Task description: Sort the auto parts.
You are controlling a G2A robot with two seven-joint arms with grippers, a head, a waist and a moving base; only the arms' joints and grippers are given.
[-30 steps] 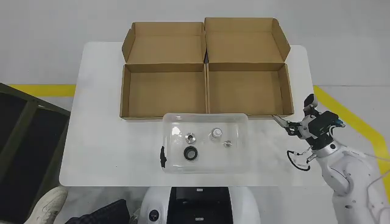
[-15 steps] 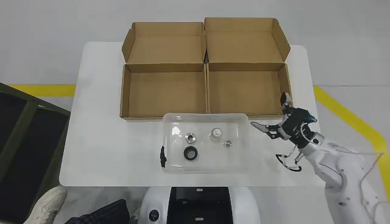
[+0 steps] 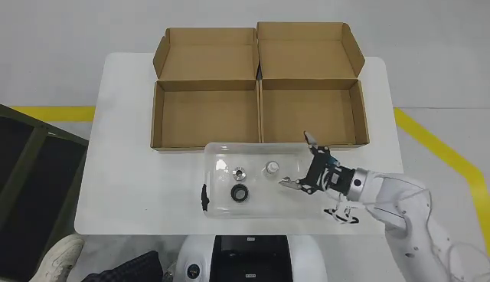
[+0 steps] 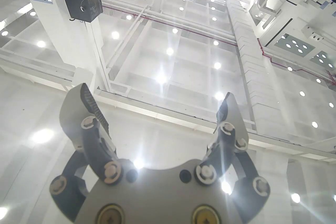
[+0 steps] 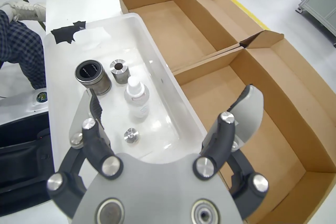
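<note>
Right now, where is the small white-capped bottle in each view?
Top view: the bottle is near the middle of the clear bin.
Right wrist view: it is between the steel bushing and the open right gripper.
Left wrist view: the camera faces the ceiling.
Shared landmark: the clear bin beside the cardboard boxes.

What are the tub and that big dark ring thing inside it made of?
The tub looks like glossy, milky translucent plastic: smooth rounded walls with bright glints. The ring-shaped cylinder appears to be metal, probably steel: dull grey side, darker rim, hollow bore.
</note>
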